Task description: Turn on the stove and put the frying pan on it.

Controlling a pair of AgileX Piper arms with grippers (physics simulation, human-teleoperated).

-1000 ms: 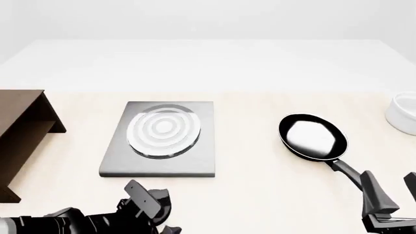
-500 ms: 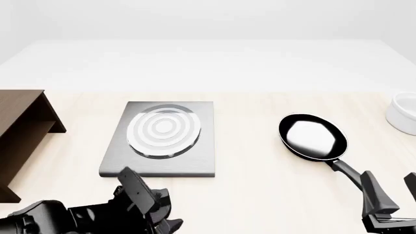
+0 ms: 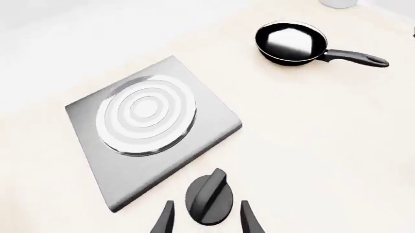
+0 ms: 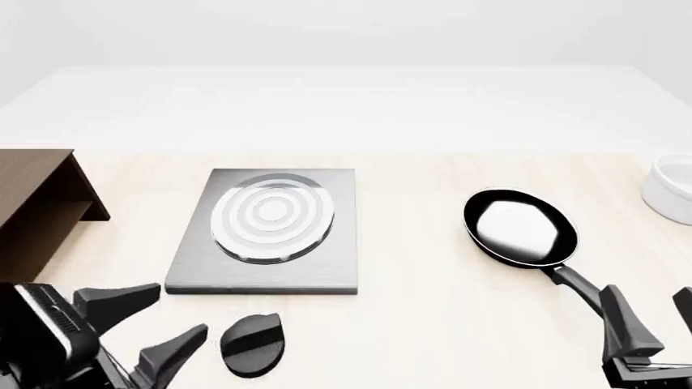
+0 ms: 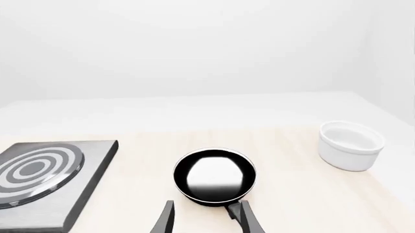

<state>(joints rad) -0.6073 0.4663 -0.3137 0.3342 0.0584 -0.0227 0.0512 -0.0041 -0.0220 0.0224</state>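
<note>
Overall, pale wooden table point(image 4: 433, 324), white walls point(image 4: 346, 32)

Shelf point(image 4: 38, 219) cut by left edge of front view. Bowl point(image 4: 672, 188) cut by right edge there; in left wrist view only sliver of it at frame edge. Right pincer point(image 4: 650, 320) cut by bottom and right edges; far finger half out of frame. Pan point(image 5: 215, 175) handle end hidden behind right pincer finger in right wrist view. Left arm body cropped at bottom-left corner of front view.
</note>
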